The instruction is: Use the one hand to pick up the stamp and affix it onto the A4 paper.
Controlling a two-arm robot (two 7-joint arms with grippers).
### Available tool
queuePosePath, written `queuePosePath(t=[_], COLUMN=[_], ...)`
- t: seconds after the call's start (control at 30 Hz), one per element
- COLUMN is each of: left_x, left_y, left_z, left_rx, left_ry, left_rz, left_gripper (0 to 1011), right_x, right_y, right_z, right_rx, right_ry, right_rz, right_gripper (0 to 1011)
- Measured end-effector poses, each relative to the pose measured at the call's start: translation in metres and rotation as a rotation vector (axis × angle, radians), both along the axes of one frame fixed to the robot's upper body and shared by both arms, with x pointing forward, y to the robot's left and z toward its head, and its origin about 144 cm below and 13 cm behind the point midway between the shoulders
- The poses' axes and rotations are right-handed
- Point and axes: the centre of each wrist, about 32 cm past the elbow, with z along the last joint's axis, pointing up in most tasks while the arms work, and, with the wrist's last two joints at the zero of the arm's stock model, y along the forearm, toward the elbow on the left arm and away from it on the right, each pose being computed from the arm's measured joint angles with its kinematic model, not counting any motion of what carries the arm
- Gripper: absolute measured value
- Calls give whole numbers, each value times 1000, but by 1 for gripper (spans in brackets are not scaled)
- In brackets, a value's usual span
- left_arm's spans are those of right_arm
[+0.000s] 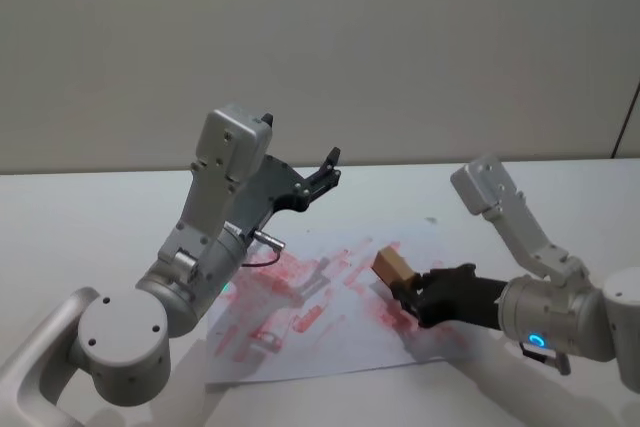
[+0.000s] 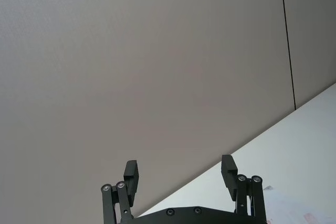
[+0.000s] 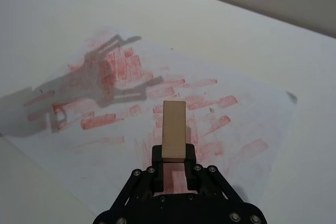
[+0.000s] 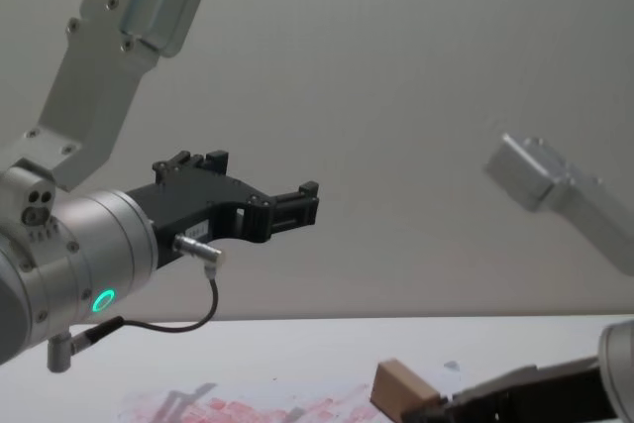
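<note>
My right gripper (image 1: 402, 290) is shut on the stamp (image 1: 392, 266), a light tan wooden block, and holds it just above the A4 paper (image 1: 330, 347). In the right wrist view the stamp (image 3: 174, 129) sticks out from between the black fingers (image 3: 156, 157) over the red prints on the paper (image 3: 252, 114). From the chest view the stamp (image 4: 400, 386) hangs a little above the sheet. My left gripper (image 1: 327, 169) is raised high above the table, open and empty; its fingers (image 2: 131, 174) point toward the wall.
The paper lies on a white table (image 1: 80, 217) that runs to a grey wall (image 1: 320, 37). The left arm's silver body (image 1: 210, 257) hangs over the sheet's left part and casts a shadow on it.
</note>
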Motion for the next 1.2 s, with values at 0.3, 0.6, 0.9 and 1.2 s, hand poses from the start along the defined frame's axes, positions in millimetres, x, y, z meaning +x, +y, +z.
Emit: queuePosePath(t=[0.3, 0.6, 0.9, 1.2], left_x=[0, 0, 0, 0], left_y=[0, 0, 0, 0], left_z=[0, 0, 0, 0], left_rx=[0, 0, 0, 0], left_ry=[0, 0, 0, 0], left_rz=[0, 0, 0, 0], left_gripper=[1001, 1001, 1001, 1001], right_x=[4, 5, 6, 7], right_y=[2, 3, 6, 10], right_z=[-6, -10, -13, -15], right_rx=[-41, -52, -59, -60], right_ry=[74, 107, 128, 133], right_rz=[0, -2, -6, -6], right_gripper=[214, 214, 214, 214])
